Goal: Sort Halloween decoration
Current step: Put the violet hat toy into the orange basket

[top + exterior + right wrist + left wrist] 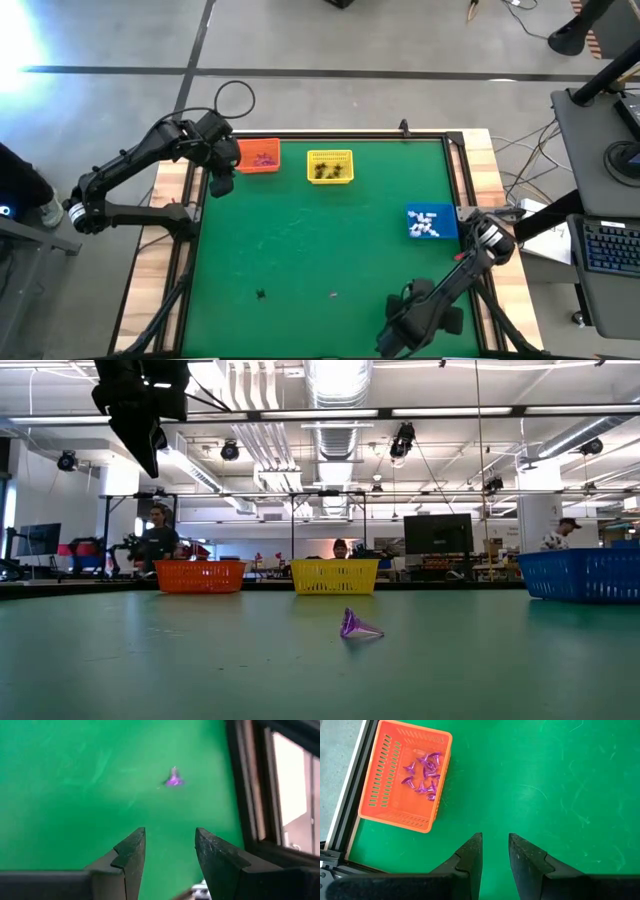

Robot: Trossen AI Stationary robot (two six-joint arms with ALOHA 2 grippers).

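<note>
Green counter (320, 240) seen from above, with the yellow basket (330, 166) as landmark. Beside it stands the orange basket (259, 156), holding purple trinkets (422, 775). The left pincer (494, 851) hovers just beside the orange basket, fingers slightly spread and empty. The blue basket (432, 222), well apart from the yellow one, holds white trinkets (424, 223). The right pincer (170, 851), beyond the blue basket, is spread and empty. One purple trinket (358, 626) and one black trinket (260, 294) lie loose on the counter, far from the yellow basket.
</note>
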